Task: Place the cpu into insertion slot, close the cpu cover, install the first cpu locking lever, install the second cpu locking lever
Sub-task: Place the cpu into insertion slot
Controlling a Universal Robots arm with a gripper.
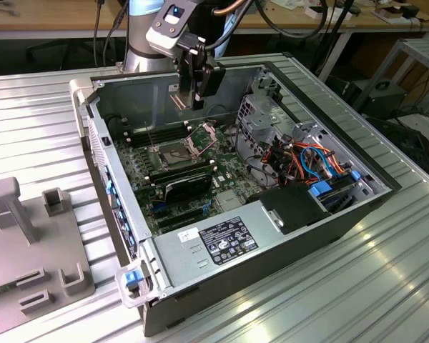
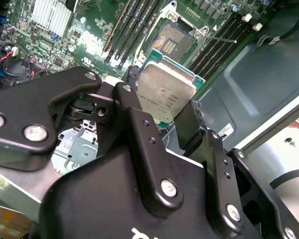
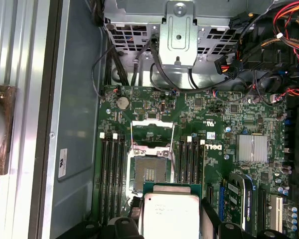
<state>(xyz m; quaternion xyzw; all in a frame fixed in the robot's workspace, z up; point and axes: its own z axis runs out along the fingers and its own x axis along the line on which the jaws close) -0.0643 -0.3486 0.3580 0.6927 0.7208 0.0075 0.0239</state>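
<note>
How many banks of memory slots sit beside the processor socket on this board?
2. One bank runs along one side of the insertion slot, the other bank along the opposite side. The cpu in the end effector may hide their ends.

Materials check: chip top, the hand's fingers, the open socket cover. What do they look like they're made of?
Chip: the top looks like dull silver-grey metal with a soft glare, and a green edge shows beneath it.
Fingers of the hand: matte black and fixed with screws. They could be plastic or coated metal; the look leaves it open.
Cover: looks like thin bare sheet metal, silvery with a brownish tint.
</note>
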